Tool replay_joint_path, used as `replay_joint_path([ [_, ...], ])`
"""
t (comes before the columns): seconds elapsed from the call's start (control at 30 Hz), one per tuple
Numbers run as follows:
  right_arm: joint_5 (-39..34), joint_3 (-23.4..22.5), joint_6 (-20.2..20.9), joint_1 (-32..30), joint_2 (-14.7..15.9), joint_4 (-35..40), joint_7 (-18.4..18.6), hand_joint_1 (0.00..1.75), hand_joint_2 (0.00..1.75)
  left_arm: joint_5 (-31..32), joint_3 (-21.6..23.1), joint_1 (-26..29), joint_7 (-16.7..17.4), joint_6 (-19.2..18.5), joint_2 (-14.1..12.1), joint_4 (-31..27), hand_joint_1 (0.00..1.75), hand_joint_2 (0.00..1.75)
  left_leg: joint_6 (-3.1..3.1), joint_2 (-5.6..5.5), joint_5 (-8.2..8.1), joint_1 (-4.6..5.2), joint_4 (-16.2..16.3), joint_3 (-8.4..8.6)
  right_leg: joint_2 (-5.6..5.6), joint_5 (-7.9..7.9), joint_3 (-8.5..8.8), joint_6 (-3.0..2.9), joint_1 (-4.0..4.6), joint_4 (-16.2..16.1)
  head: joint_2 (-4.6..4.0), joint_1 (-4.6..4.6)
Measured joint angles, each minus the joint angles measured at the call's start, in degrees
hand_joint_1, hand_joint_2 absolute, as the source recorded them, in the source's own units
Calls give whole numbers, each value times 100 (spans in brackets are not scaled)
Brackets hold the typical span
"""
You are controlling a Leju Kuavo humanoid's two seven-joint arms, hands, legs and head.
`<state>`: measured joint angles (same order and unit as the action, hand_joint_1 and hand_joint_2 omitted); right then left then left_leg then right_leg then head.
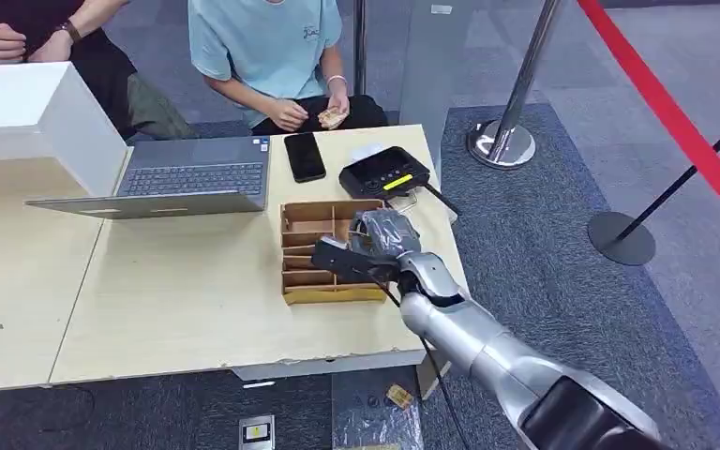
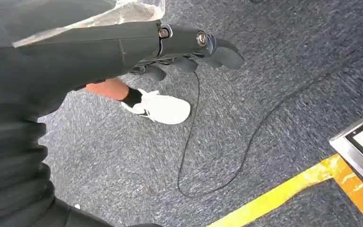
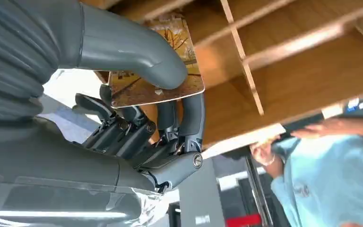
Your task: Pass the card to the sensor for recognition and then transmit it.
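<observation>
The right hand [image 1: 382,246], a grey ribbed hand at the end of the silver arm, is over the brown cardboard divider box [image 1: 292,251] that stands on the pale wooden table [image 1: 178,309]. In the right wrist view this right hand [image 3: 137,109] is gripping a thin card with a picture of autumn trees [image 3: 170,85]: the thick grey thumb [image 3: 127,47] presses on the printed face, and the dark fingers [image 3: 191,118] support it from the other side. So the card is already in the hand, just beside the wooden partitions of the box. The left hand [image 2: 189,47] hangs low over the grey carpet, its fingers a little curled and holding nothing, so the right hand is clearly the nearer one for the task. Beyond the box, farther from the robot, lies the black handheld controller with a yellow-green strip [image 1: 384,172], and next to it a black phone [image 1: 305,156]. Farther still sits a person in a light blue shirt [image 1: 262,47].
</observation>
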<state>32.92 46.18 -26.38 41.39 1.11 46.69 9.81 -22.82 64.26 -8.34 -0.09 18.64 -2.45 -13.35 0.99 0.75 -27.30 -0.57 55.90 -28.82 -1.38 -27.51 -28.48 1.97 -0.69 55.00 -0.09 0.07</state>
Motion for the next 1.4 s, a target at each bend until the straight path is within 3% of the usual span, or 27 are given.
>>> replay_joint_path([
  [0.5, 299, -72, 564, 1584, 72, 594, 339, 175, 175, 179, 0, -110, 26, -100, 11, 0, 0, 175, 3, 1, 4, 0, 2, 3, 1, 7, 0, -2, 0, 5, 0, 0],
  [0.7, 962, -20, 721, 2191, 55, 717, 503, 175, 175, 278, 0, -155, 24, -129, 15, 0, 0, 175, 3, 0, 4, 0, 1, 1, 1, 7, -1, -2, 0, 5, 0, 0],
  [0.87, 1832, 77, 576, 2353, 13, 671, 510, 175, 175, 350, 0, -195, 68, -149, 15, 0, 0, 175, 3, 0, 4, 0, 2, 2, 1, 7, 0, -2, 0, 5, 0, 0],
  [1.13, 1925, 184, 293, 2232, 11, 511, 269, 173, 175, 363, 0, -188, 94, -151, 15, 0, 0, 175, 3, 0, 4, 0, 2, 2, 1, 7, -1, -2, 0, 4, 0, 0],
  [1.17, 1878, 184, 280, 2209, 11, 483, 230, 152, 175, 365, 0, -185, 98, -157, 15, 0, 0, 175, 3, 0, 4, 0, 2, 2, 1, 7, -1, -2, 0, 4, 0, 0],
  [1.2, 1832, 184, 262, 2185, 11, 450, 199, 47, 175, 369, 0, -181, 109, -157, 15, 0, 0, 175, 3, 0, 4, 0, 2, 2, 1, 7, 0, -2, 0, 4, 0, 0],
  [1.23, 1799, 184, 256, 2163, 5, 418, 164, 0, 175, 380, 0, -176, 109, -160, 15, 0, 0, 175, 3, 0, 4, 0, 2, 2, 1, 7, 0, -2, 0, 5, 0, 2],
  [1.4, 1705, 184, 295, 2064, -33, 293, 66, 0, 175, 380, 0, -162, 107, -160, 20, 0, 0, 175, 3, 0, 4, 0, 2, 2, 1, 7, -1, -2, 0, 5, 0, 0],
])
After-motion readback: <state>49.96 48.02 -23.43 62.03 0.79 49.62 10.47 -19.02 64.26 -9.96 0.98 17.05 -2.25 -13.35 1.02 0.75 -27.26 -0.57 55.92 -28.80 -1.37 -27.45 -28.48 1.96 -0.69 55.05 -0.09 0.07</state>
